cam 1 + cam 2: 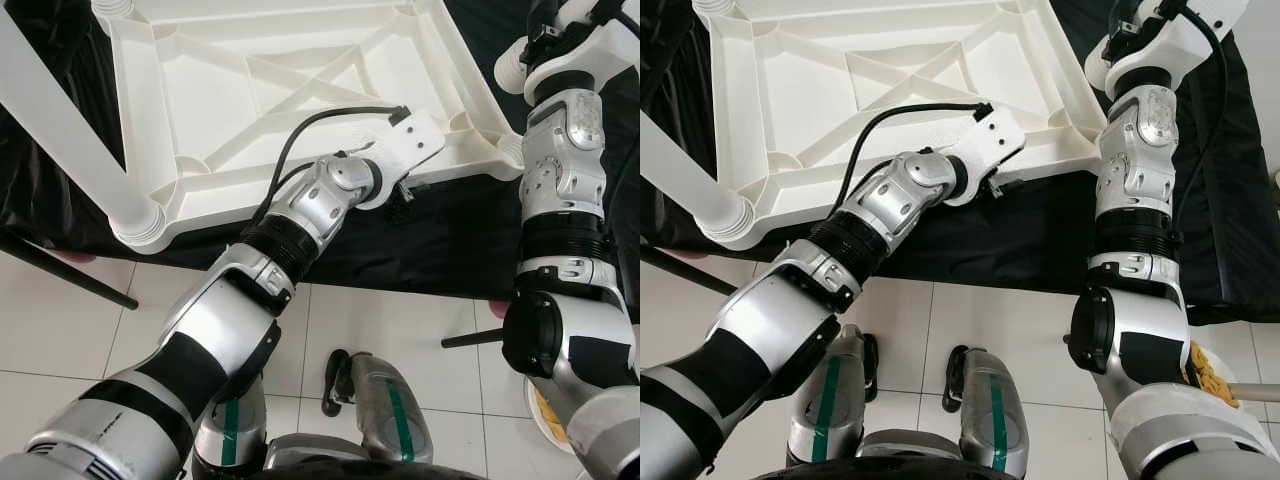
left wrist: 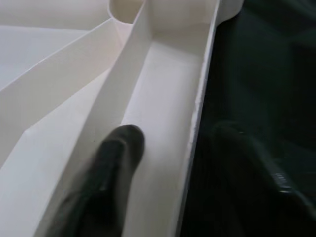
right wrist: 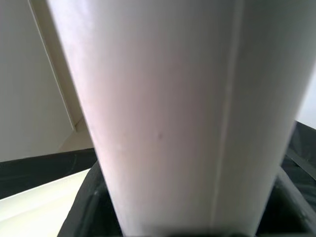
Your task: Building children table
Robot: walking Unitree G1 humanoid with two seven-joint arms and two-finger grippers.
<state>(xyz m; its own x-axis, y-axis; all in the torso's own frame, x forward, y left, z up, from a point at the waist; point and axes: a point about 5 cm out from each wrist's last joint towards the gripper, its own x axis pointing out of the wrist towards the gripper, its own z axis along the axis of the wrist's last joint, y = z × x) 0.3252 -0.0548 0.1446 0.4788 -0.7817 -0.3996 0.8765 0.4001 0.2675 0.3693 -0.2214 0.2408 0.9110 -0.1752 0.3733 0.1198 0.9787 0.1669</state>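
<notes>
A white plastic table top [image 1: 300,60] lies upside down on a black cloth, its ribbed underside facing up. One white leg [image 1: 60,130] is fitted in the near left corner socket. My left gripper [image 1: 405,190] is at the middle of the near rim [image 2: 195,123]. It is open, with one finger [image 2: 118,158] in the channel inside the rim and the other a dark blur outside it. My right gripper [image 1: 548,40] is raised just right of the table top, shut on a second white leg [image 3: 163,98], whose ribbed end [image 1: 508,68] points toward the table.
The black cloth [image 1: 450,240] covers a low support with thin black metal legs [image 1: 70,270] standing on white floor tiles. My own feet [image 1: 980,400] are just in front of it. A bucket with a yellow mop sits on the floor at the right.
</notes>
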